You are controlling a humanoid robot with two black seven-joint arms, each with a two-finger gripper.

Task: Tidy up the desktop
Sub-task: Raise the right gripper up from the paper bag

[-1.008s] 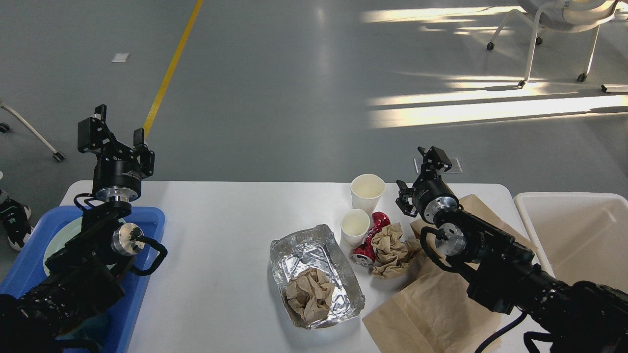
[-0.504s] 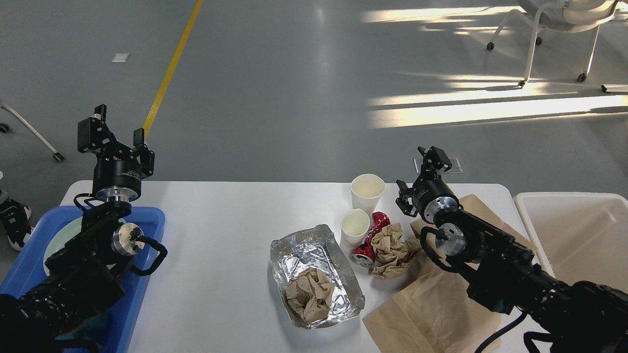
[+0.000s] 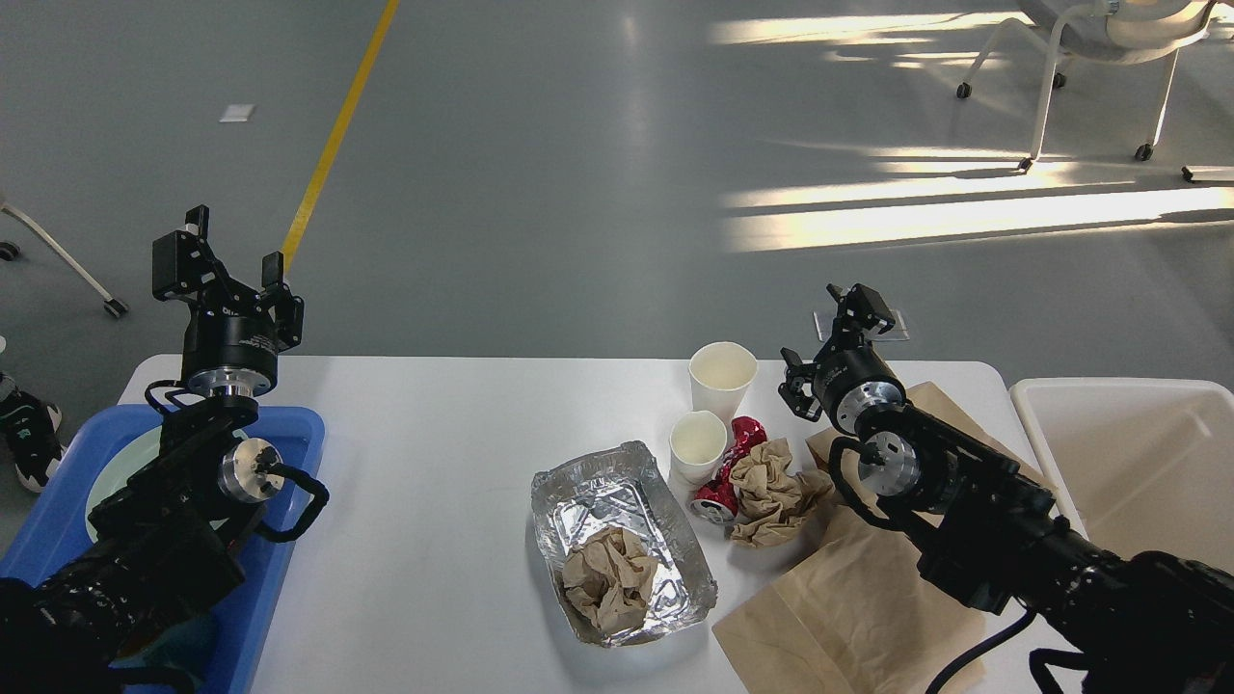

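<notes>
right hand point(image 3: 829, 333) spread near the surface's point(image 3: 434, 434) far edge; i'd drop straight over the taller cup point(image 3: 722, 374), pinch its rim gently.

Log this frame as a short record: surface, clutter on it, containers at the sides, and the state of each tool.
surface: large white rectangular desktop
clutter: crinkled foil tray holding a crumpled brown paper wad; two white paper cups; crushed red can; flat brown paper bag
left side: blue plastic tray
right side: white plastic bin
left tool: open, empty, raised
right tool: open, empty, beside the cups
</notes>
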